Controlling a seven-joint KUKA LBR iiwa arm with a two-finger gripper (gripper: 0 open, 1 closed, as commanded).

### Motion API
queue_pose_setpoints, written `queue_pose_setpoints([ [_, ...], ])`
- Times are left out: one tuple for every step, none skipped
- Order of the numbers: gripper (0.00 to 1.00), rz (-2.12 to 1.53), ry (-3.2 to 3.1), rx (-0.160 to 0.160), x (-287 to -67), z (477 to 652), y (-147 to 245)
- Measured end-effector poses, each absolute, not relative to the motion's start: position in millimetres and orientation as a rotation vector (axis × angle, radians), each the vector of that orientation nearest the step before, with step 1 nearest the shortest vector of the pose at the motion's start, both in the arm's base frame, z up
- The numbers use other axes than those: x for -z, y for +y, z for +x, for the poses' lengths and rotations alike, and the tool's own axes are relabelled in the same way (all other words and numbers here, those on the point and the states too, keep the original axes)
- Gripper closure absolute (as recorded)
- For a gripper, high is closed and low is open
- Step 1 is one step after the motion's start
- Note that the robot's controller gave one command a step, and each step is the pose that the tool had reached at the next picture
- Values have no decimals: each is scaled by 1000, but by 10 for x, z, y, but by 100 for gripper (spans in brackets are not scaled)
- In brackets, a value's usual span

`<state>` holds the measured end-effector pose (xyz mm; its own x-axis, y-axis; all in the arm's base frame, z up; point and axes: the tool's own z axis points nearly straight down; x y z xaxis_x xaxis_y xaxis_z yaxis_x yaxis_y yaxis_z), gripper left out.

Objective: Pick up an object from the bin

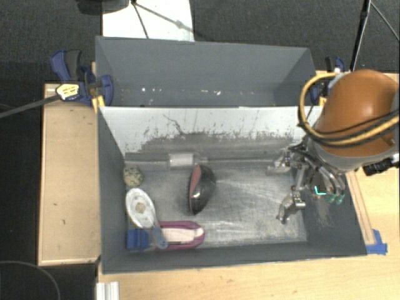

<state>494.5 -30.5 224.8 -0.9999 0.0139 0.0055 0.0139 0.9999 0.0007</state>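
Several loose things in bin (219,74), all left of jaws. Nearest: dark mouse-shaped obj (201,189), long axis near-to-far, slightly tilted. Jaws over bare floor well right of it, apart; open or closed, can't tell. Nothing seen held.

The orange-capped arm (357,111) reaches in from the right, tool (289,209) pointing down.

Even, moderate light, pale sheen on the bin (250,202) floor, small soft shadows
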Motion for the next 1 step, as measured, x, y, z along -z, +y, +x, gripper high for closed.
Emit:
queue_pose_setpoints([
  [0,217,-3143,1,-711,5869,396],
])
